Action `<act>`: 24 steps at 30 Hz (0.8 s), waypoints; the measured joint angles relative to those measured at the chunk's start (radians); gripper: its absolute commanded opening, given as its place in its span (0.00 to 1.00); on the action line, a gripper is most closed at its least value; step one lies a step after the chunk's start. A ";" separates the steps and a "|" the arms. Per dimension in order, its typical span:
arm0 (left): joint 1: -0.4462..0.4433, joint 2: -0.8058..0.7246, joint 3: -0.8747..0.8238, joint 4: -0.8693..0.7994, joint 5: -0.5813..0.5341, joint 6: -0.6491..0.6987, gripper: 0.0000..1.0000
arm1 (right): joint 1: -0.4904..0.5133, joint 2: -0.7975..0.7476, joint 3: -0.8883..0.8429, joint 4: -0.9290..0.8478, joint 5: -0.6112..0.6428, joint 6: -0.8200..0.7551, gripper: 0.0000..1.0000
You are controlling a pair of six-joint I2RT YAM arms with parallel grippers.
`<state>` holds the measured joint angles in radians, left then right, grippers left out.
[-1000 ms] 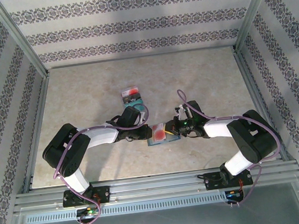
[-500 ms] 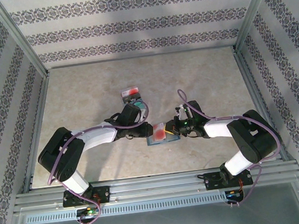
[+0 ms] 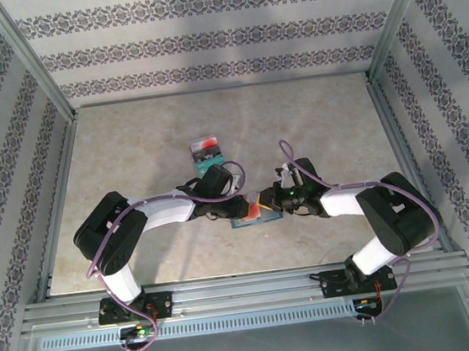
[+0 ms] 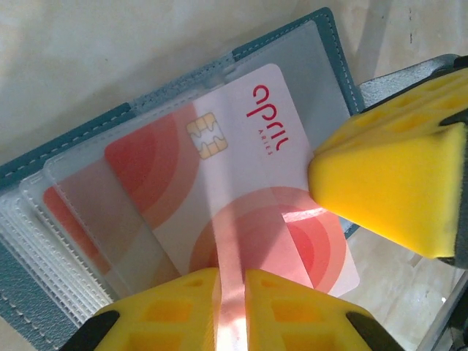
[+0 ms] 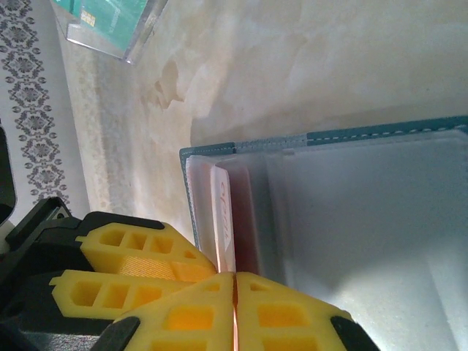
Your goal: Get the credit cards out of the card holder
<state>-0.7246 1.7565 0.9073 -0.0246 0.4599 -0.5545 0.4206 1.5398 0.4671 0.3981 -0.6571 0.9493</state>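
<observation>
Red-and-white card [image 4: 241, 190] stood partly out of the card holder [image 4: 29, 292], clamped by your right tool [image 4: 232, 307]; your left tool [image 5: 234, 314] was partly open beside it.

1 card holder [image 4: 29, 292], 2 reddish cards [image 4: 248, 183] in its slots, approx. 2 more cards [image 3: 207, 151] piled on the table beyond it.

Beige marbled worktop [image 3: 128, 137] is sitting evenly lit; floral-striped white walls [image 3: 210, 38] are enclosing three edges; aluminium rail [image 3: 248, 291] is running along the near edge.
</observation>
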 measured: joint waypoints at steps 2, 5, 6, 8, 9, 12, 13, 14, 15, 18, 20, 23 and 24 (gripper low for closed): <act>0.000 0.001 -0.001 0.006 0.003 -0.003 0.16 | 0.000 0.000 -0.001 0.011 0.000 0.008 0.15; 0.000 0.002 -0.005 0.018 0.004 -0.005 0.16 | 0.003 0.007 -0.001 0.039 -0.003 0.018 0.17; 0.000 0.002 -0.005 0.018 0.005 -0.007 0.16 | 0.007 0.013 -0.001 0.049 -0.003 0.018 0.17; 0.000 0.002 -0.006 0.019 0.007 -0.008 0.16 | 0.014 0.026 -0.001 0.061 -0.002 0.019 0.17; 0.000 0.003 -0.006 0.019 0.007 -0.008 0.16 | 0.018 0.033 -0.001 0.066 -0.003 0.021 0.17; 0.000 0.002 -0.007 0.021 0.007 -0.008 0.16 | 0.023 0.051 -0.001 0.072 -0.003 0.021 0.14; 0.000 0.002 -0.007 0.021 0.007 -0.008 0.16 | 0.023 0.053 -0.001 0.072 -0.003 0.022 0.13; 0.000 0.002 -0.008 0.021 0.007 -0.008 0.16 | 0.023 0.055 -0.001 0.072 -0.003 0.022 0.12; 0.000 0.002 -0.008 0.021 0.007 -0.008 0.16 | 0.023 0.055 -0.001 0.074 -0.004 0.021 0.09; 0.000 0.002 -0.009 0.021 0.005 -0.008 0.16 | 0.020 0.054 -0.001 0.079 -0.011 0.021 0.03; 0.000 0.000 -0.011 0.021 0.002 -0.008 0.16 | 0.013 0.051 -0.001 0.079 -0.015 0.019 0.02; 0.005 -0.005 -0.018 0.022 -0.006 -0.007 0.17 | 0.003 0.032 -0.001 0.063 -0.014 0.011 0.01; 0.007 -0.006 -0.021 0.021 -0.010 -0.007 0.17 | 0.000 0.022 -0.001 0.054 -0.014 0.007 0.01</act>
<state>-0.7177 1.7504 0.8860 -0.0032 0.4503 -0.5617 0.4206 1.5616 0.4660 0.4519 -0.6712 0.9562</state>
